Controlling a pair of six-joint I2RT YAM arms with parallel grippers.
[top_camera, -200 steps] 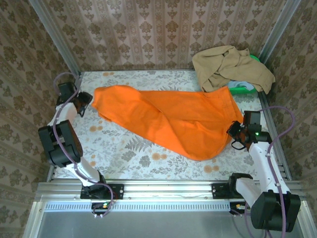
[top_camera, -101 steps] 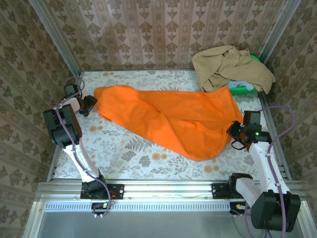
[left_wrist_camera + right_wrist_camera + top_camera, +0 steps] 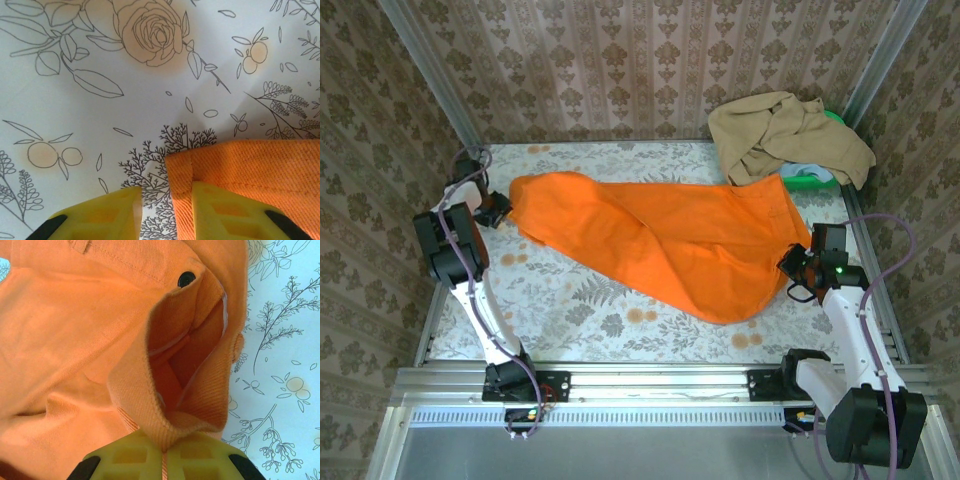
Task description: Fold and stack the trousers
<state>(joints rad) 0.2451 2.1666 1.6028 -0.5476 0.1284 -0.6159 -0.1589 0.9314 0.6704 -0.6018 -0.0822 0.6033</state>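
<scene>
Right gripper [image 3: 162, 442] pinches the waistband of the bright orange soft-fabric trousers [image 3: 670, 240] spread across the floral-print table [image 3: 560, 300]. Left gripper [image 3: 165, 195], jaws slightly apart, straddles the leg hem, seemingly unclamped; it should reach deeper before closing.

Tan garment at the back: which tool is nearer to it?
Right. The right tool grips the trousers at the waist, just in front of the tan garment; the left tool is at the far leg hem.

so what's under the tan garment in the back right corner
A green and whitish object pokes out from under the tan garment at its near edge. The rest of it is covered, so what it is cannot be told.
</scene>
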